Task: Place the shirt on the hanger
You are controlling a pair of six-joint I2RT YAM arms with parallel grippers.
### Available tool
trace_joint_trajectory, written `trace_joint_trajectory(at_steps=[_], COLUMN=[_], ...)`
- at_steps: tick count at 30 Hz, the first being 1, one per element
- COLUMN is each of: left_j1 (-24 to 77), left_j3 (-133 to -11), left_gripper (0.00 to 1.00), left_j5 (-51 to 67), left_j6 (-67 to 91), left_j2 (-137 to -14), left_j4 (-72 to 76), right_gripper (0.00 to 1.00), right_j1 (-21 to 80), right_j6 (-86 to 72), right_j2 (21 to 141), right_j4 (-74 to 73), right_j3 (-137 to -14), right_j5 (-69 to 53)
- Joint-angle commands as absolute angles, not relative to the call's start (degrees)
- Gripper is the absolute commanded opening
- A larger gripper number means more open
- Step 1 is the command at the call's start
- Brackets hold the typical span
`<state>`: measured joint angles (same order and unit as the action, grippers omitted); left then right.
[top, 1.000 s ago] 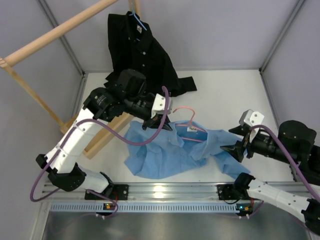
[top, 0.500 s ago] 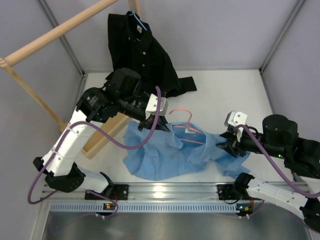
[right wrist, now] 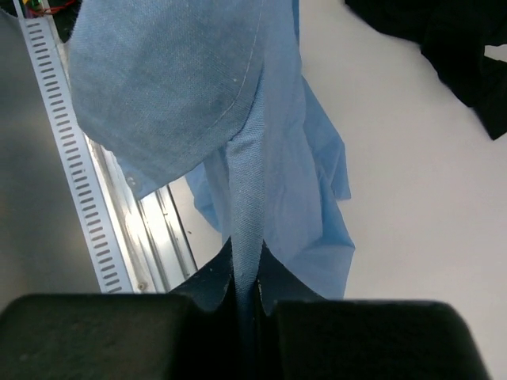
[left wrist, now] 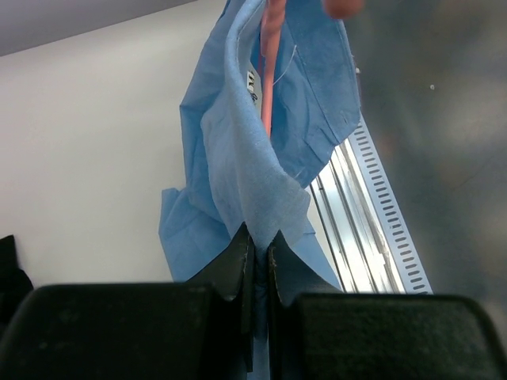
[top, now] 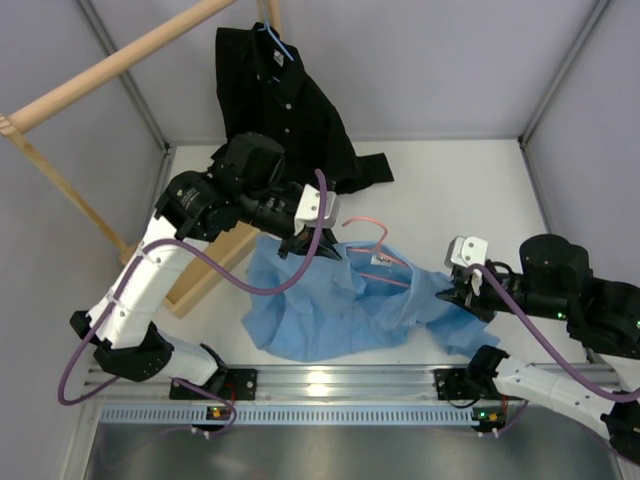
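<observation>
Top view, centre: the hanger (top: 366,219) is partly hidden inside the shirt (top: 330,310); left wrist view: its blurred wire runs off the upper edge.

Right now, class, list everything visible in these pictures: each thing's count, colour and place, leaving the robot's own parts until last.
light blue thin-cloth button-up shirt: one, light blue, crumpled mid-table
thin pink wire hanger: one, pink, at that shirt's collar
black button-up shirt: one, black, hanging at the back
blue hanger: one, blue, in the black shirt's collar
pale wooden rack: one, light wood, back left
white table: one, white, under everything
left gripper: one, black, shut on the blue shirt
right gripper: one, black, shut on the same shirt
</observation>
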<state>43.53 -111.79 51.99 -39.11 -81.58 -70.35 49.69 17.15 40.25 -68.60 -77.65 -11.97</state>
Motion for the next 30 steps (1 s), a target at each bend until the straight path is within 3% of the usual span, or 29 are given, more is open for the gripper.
trace_joint_trajectory(at_steps=[1, 8, 11, 17, 20, 21, 26, 30], left_j1=[43.24, 42.19, 42.1, 40.78, 39.64, 39.55, 39.46, 39.46], left_j3=[-114.43, -112.85, -111.98, -111.09, -109.78, -109.25, -105.21, -98.01], left_gripper=[0.0, 0.0, 0.26, 0.63, 0.84, 0.98, 0.98, 0.98], left_j5=[52.83, 44.75, 42.02, 37.89, 34.65, 33.41, 25.07, 5.35], left_j6=[-40.16, -33.05, -30.68, -26.37, -24.18, -23.47, -15.83, -6.87], left_j2=[-81.91, -81.21, -80.6, -79.63, -78.4, -77.01, -70.15, -59.36], left_j4=[-69.79, -61.62, -58.46, -55.37, -53.97, -53.36, -48.35, -39.05], right_gripper=[0.0, 0.0, 0.0, 0.0, 0.0, 0.0, 0.0, 0.0], right_j1=[50.19, 50.27, 50.19, 50.19, 50.19, 50.27, 50.19, 50.27], right_j6=[17.32, 15.74, 14.68, 8.27, 6.07, 5.63, 5.1, 3.43], right_j2=[41.48, 41.57, 41.31, 37.71, 37.44, 37.79, 39.55, 41.66], right_j4=[-69.61, -67.24, -65.23, -57.4, -55.72, -55.81, -54.59, -51.86], right_j3=[-78.57, -81.56, -81.74, -80.95, -81.47, -81.82, -82.09, -85.15], right_j5=[-11.78, -10.99, -9.59, 5.93, 5.38, 4.84, 3.96, 2.64])
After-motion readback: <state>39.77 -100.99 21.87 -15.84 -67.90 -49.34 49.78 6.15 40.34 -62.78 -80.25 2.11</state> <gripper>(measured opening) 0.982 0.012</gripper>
